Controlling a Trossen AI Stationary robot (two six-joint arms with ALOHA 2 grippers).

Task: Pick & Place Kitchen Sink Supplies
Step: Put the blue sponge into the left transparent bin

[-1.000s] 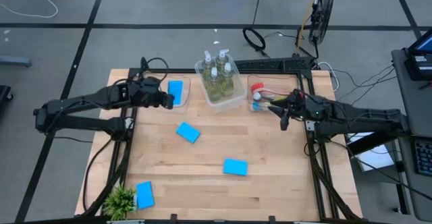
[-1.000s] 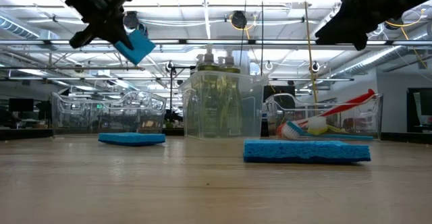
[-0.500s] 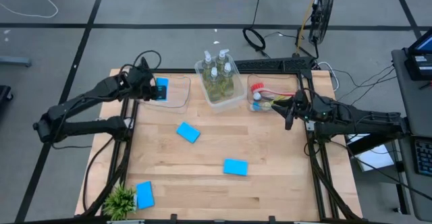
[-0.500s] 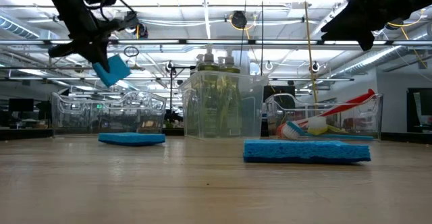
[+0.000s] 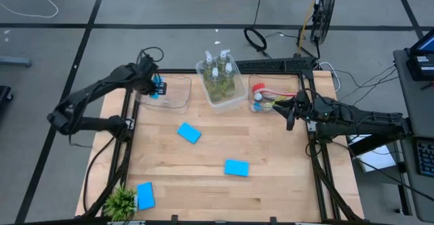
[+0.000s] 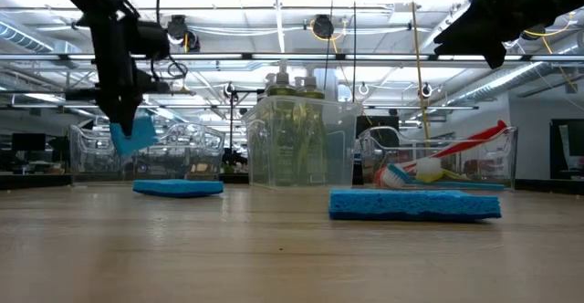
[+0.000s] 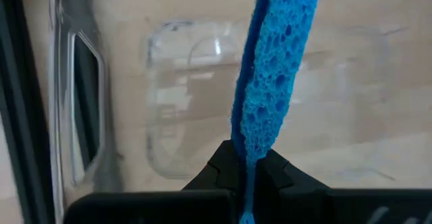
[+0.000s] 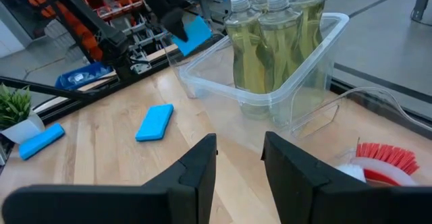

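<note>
My left gripper (image 7: 246, 173) pinches a sponge (image 7: 270, 82) edge-on over the left bin (image 5: 178, 96); my wrist view shows that grip. My right gripper (image 8: 239, 158), fingers apart and empty, hangs near the bottles (image 8: 273, 35).

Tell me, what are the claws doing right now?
Left claw shut on sponge over empty bin. Right claw open, idle beside brush bin. Nothing blocking.

- table (image 5: 271, 191): pale wood, matt, visible grain
- bins (image 8: 317, 45): clear glossy plastic
- sponge (image 7: 270, 82): blue, porous, rough foam
- bottles (image 8: 270, 38): clear, probably plastic
- fingers (image 8: 192, 177): dark, matt
</note>
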